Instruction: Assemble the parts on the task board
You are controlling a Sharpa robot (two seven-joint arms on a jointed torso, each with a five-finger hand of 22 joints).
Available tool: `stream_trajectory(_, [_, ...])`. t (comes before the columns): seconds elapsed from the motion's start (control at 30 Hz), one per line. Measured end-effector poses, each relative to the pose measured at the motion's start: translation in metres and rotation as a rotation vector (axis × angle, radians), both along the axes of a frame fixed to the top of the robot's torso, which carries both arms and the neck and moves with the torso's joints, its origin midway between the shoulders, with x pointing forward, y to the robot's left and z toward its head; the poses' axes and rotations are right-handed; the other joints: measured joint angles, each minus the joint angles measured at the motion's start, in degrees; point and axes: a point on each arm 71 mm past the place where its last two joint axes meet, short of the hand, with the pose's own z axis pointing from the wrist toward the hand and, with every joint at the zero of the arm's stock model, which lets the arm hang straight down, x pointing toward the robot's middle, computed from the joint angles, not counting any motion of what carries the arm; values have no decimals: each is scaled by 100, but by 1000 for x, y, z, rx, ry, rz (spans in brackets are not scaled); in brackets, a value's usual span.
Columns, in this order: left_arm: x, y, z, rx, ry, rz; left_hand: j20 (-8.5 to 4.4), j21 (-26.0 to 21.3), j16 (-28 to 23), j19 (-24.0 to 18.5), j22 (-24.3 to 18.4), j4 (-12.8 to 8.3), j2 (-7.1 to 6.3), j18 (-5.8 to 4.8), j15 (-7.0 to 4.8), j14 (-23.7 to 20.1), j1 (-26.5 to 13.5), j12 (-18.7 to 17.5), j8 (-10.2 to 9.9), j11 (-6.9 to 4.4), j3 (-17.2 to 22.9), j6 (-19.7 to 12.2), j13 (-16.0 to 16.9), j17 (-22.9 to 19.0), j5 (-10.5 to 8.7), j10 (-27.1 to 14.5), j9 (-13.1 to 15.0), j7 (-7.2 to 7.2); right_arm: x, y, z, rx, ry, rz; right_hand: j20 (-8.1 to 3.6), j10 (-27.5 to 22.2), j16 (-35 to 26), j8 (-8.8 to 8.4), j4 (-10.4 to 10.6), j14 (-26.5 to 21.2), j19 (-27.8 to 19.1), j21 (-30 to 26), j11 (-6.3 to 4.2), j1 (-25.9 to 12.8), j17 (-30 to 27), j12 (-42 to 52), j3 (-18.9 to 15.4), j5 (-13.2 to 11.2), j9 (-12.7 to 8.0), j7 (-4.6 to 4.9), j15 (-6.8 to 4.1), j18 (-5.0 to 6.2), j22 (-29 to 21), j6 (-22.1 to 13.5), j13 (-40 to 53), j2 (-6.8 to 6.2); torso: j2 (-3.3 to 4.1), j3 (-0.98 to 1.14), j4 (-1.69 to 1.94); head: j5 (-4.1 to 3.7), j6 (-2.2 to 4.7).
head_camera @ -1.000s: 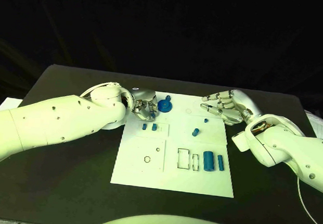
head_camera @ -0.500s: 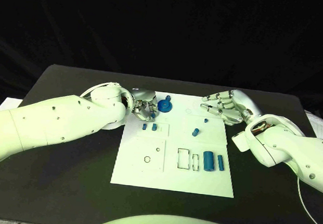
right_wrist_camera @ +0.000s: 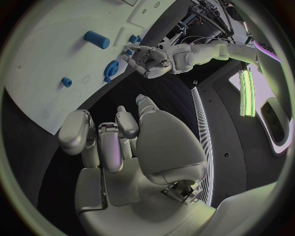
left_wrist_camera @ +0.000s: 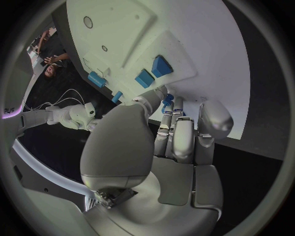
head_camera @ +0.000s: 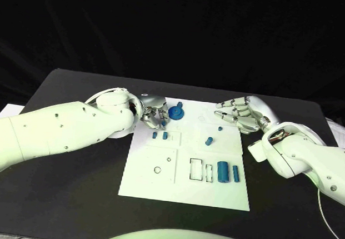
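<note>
Left hand at a small blue piece beside the gear at the board's far edge

My silver left hand (head_camera: 150, 113) hasn't budged this past second: fingers curled beside the round blue gear-shaped part (head_camera: 176, 113) on the white task board (head_camera: 185, 188); whether they pinch anything, I can't tell. Two small blue blocks (head_camera: 159, 135) sit just nearer me. Silver right hand (head_camera: 240, 115) hovers, fingers bent, holding nothing. No progress yet.

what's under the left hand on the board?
The left hand sits over the task board's far left corner, fingertips by the round blue part. Two small blue parts lie just clear; board beneath it is covered.
</note>
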Motion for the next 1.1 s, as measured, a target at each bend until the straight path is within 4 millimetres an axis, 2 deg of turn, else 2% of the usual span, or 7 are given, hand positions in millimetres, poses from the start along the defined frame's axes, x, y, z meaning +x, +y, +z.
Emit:
stream_trajectory(0.27, [0,4,1,-2,-3,7,85,-221,0,-17,-153,-28,87,0,71,12,88,-120,0,105,-526,-433,-40,-93,0,-510,-196,-38,0,0,0,0,1,-1,0,0,0,0,0,0,0,0,0,0,0,0,0,0,0,0,0,0,0,0,0,0,0,1,-1,4,-2])
stream_trajectory(0.47, [1,12,1,-2,-11,23,91,-252,0,-10,-163,-25,100,-1,71,12,101,-138,0,132,-605,-444,-34,-103,0,-537,-218,-43,0,-1,0,-1,1,-1,0,0,0,0,0,0,0,0,0,0,-1,0,0,0,0,0,0,0,0,0,0,0,-1,1,-2,4,-3])
stream_trajectory(0.73, [0,34,2,-8,-17,62,112,-253,0,-31,-167,-45,232,-1,71,12,232,-12,36,103,-630,-388,-10,-115,23,-503,-225,13,1,-3,-1,-4,2,-7,-18,-88,-52,0,16,0,-30,-102,-3,3,-1,-148,-16,24,0,0,0,1,-134,0,-122,0,-1,4,-5,-4,11])
stream_trajectory(0.83, [0,47,5,-46,-16,92,112,-310,0,-31,-191,-56,305,-1,71,12,306,138,133,50,-514,-211,21,-142,23,-220,-221,61,3,-8,-3,-11,3,-20,-15,-710,-295,0,-4,0,-241,-363,16,177,-1,-1207,4,24,0,-17,0,133,-511,-27,-988,27,-4,3,-5,-7,23])
stream_trajectory(0.87, [1,51,6,-66,-13,103,112,-321,0,-31,-197,-65,329,-1,71,12,330,176,145,40,-435,-152,23,-142,23,-145,-217,69,4,-10,-3,-15,4,-25,-19,-935,-395,0,-32,-11,-311,-472,75,237,-16,-1724,40,24,0,-17,-12,136,-669,-26,-1403,31,-7,3,-2,-8,29])
stream_trajectory(0.93, [1,59,8,-124,-1,129,90,-498,0,-53,-309,-113,373,0,71,12,424,197,210,44,-226,-23,21,-166,49,-50,-206,105,5,-15,-4,-28,3,-35,-38,-1406,-562,22,-49,-21,-388,-633,36,393,-140,-2605,168,-67,7,-64,-21,136,-883,70,-2113,19,-13,6,-1,-8,43])
stream_trajectory(1.1, [2,76,13,-296,39,197,62,-779,-88,-149,-483,-164,378,9,54,-1,425,384,316,-3,153,235,39,-318,49,324,-189,110,6,-23,-6,-105,-19,-35,-35,-1895,-911,22,-134,-12,-384,-761,71,805,-544,-4346,565,-282,11,-80,-12,135,-1042,146,-3580,-140,-26,14,3,-14,75])
